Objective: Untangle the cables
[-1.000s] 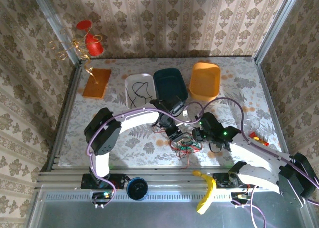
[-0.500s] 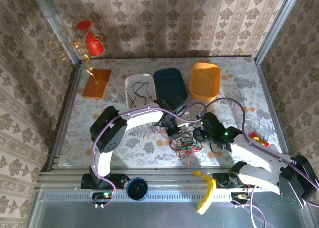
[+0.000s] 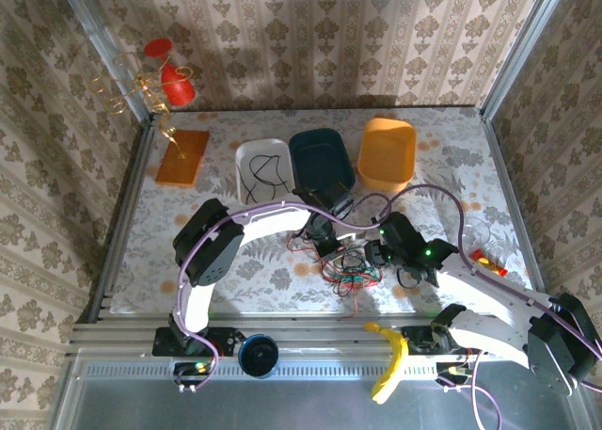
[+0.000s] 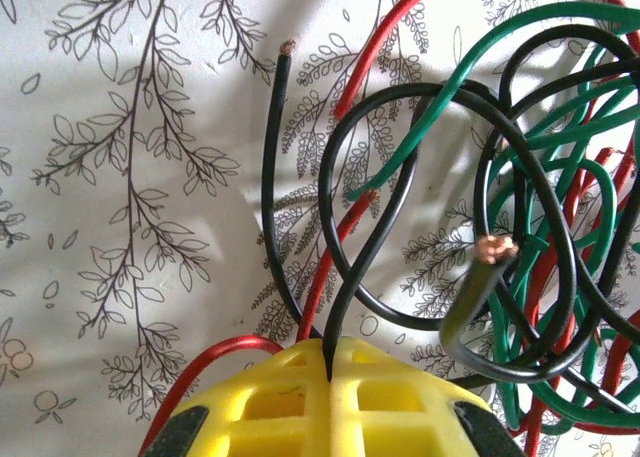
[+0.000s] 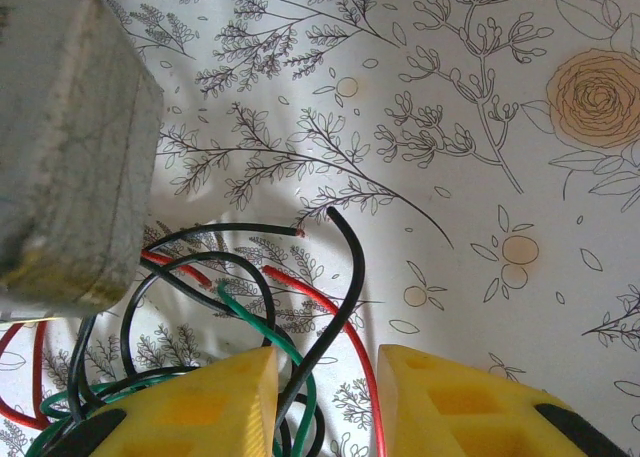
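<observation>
The cables (image 3: 352,272) lie as a tangle of red, black and green wires on the floral table, between the two arms. My left gripper (image 3: 325,244) sits at the tangle's left edge. In the left wrist view its yellow jaws (image 4: 330,365) are shut on a black cable (image 4: 372,239) that loops up from the pinch. A red cable (image 4: 330,267) and green cable (image 4: 470,62) cross beside it. My right gripper (image 3: 377,254) stands at the tangle's right edge. Its fingers (image 5: 328,382) are open, with a black cable (image 5: 345,307), a green one (image 5: 262,323) and a red one (image 5: 350,327) passing loosely through the gap.
At the back stand a white bin (image 3: 246,155) holding a black wire, a dark teal bin (image 3: 321,157) and an orange bin (image 3: 387,152). An orange board (image 3: 182,157) lies back left. A yellow piece (image 3: 390,359) rests by the near rail. A grey block (image 5: 60,137) looms left of the right fingers.
My left gripper has gone from open to shut, pinching the black cable, and shifted slightly toward the tangle. The right arm has stayed still.
</observation>
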You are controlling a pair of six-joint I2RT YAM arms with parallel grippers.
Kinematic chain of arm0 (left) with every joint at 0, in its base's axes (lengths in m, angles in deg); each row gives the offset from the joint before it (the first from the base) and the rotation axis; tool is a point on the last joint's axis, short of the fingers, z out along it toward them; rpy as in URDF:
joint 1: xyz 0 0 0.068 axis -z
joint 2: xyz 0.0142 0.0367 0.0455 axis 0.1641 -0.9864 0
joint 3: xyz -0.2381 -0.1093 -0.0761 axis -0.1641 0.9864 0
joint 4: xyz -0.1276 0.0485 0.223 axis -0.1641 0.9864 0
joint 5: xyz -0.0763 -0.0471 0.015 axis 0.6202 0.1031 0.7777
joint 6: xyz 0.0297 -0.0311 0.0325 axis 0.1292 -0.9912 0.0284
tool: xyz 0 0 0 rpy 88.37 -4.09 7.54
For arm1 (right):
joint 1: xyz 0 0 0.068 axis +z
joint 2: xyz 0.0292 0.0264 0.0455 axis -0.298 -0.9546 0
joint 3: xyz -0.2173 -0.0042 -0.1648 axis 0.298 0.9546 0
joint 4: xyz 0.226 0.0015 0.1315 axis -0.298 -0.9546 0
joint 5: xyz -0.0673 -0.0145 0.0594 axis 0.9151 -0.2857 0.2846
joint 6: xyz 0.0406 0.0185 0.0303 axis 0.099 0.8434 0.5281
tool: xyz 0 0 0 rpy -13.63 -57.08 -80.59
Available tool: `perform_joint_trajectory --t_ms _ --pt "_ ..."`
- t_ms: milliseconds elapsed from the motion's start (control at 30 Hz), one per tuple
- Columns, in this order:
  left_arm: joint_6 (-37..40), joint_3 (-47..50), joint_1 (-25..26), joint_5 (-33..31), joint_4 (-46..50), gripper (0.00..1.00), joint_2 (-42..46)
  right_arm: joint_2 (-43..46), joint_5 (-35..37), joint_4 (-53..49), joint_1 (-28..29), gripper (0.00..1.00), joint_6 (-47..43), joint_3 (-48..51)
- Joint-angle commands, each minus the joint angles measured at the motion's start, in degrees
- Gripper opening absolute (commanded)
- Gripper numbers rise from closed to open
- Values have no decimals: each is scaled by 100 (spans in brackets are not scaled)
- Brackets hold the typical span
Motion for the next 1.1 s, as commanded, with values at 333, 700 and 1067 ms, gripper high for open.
perform_joint_trajectory --t_ms 333,700,1067 --pt "-1300 555 -680 -221 -1631 0 1461 110 -193 260 492 62 -307 -39" --pt "-1316 106 -717 -64 -1507 0 2010 -407 289 536 714 72 -305 -447" --pt "-1456 -869 -735 -1529 -1772 0 3014 -654 104 671 522 72 -110 -323"
